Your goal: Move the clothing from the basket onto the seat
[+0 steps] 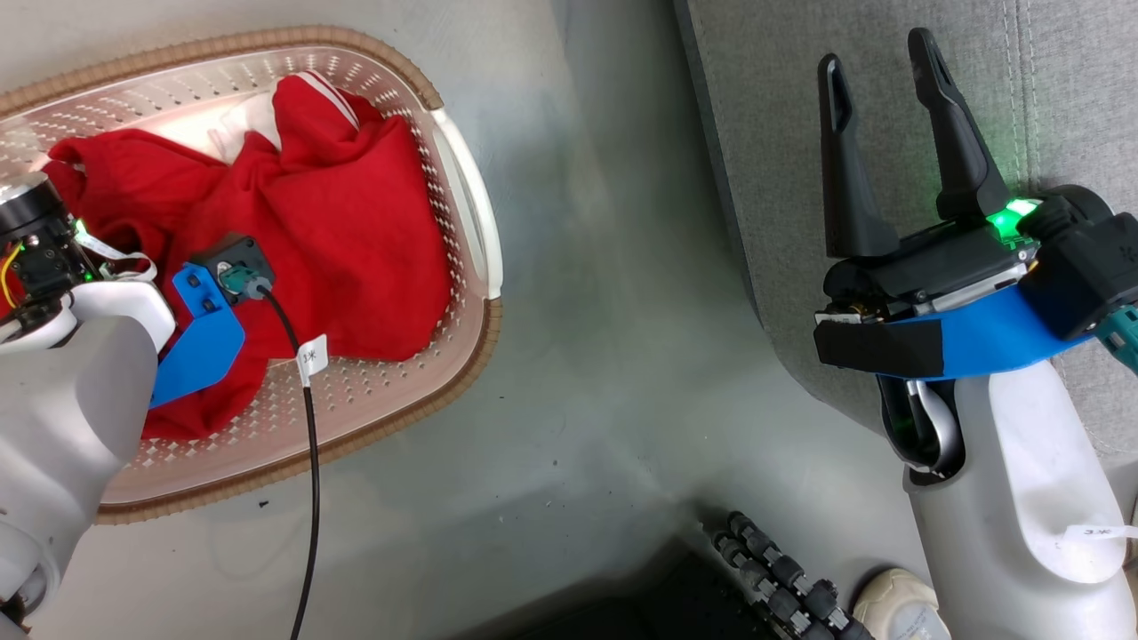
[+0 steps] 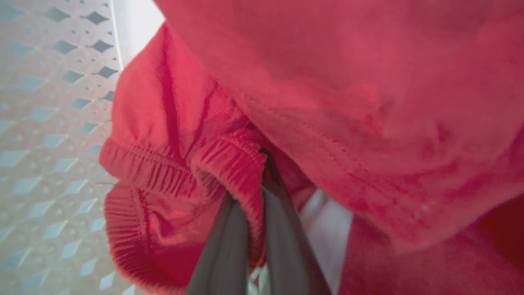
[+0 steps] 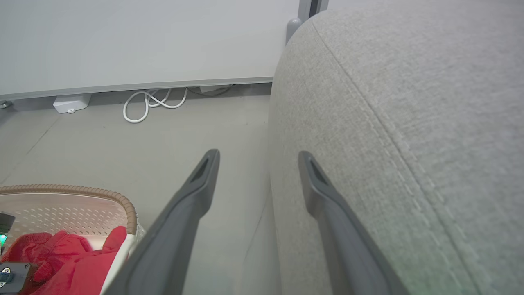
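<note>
clothing (image 1: 338, 222) in basket (image 1: 373, 396); basket left of seat (image 1: 782, 133), apart

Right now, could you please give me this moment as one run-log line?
left hand: shut on clothing, inside basket | right hand: open, empty, by seat | clothing: in basket | transfer: not yet done

Head overhead, wrists low, basket (image 1: 382, 391) shared
</note>
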Controlling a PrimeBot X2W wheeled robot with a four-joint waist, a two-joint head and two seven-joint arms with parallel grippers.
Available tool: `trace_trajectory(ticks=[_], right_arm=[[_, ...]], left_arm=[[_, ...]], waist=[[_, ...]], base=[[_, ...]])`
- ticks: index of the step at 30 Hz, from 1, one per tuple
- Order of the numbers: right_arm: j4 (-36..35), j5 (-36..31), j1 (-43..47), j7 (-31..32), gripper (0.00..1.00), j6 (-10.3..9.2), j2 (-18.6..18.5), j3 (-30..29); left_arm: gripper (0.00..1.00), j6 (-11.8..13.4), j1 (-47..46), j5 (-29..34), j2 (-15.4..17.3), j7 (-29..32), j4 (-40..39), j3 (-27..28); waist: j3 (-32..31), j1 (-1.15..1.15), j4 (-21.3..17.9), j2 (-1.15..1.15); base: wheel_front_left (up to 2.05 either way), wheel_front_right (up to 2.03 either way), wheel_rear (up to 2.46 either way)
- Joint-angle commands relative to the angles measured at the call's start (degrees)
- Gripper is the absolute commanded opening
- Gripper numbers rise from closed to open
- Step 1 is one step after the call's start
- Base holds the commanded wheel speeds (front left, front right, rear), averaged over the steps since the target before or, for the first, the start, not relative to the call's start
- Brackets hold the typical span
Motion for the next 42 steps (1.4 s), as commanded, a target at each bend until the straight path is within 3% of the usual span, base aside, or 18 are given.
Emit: trace_trajectory(ticks=[1,25,42], right_arm=[[1.33,0.16,-0.41,0.23,1.0,0.05,-0.18,-0.46],[3.44,-3.85,2.06,0.12,1.0,0.04,-0.19,-3.2],[5.59,-8.99,8.07,0.11,1.0,0.04,-0.2,-5.87]], left_arm=[[0.0,-0.07,0.52,-0.33,-0.03,-0.53,-0.05,-0.21],[0.0,-0.07,4.25,-10.52,-6.13,-9.01,-5.12,-0.2],[0.0,-0.07,7.69,-19.47,-13.57,-22.32,-5.37,1.57]], waist=[[-0.46,0.0,0.17,0.0],[-12.92,0.0,6.68,0.0],[-27.24,0.0,14.33,0.0]], base=[[0.0,0.0,0.0],[0.0,0.0,0.0],[0.0,0.0,0.0]])
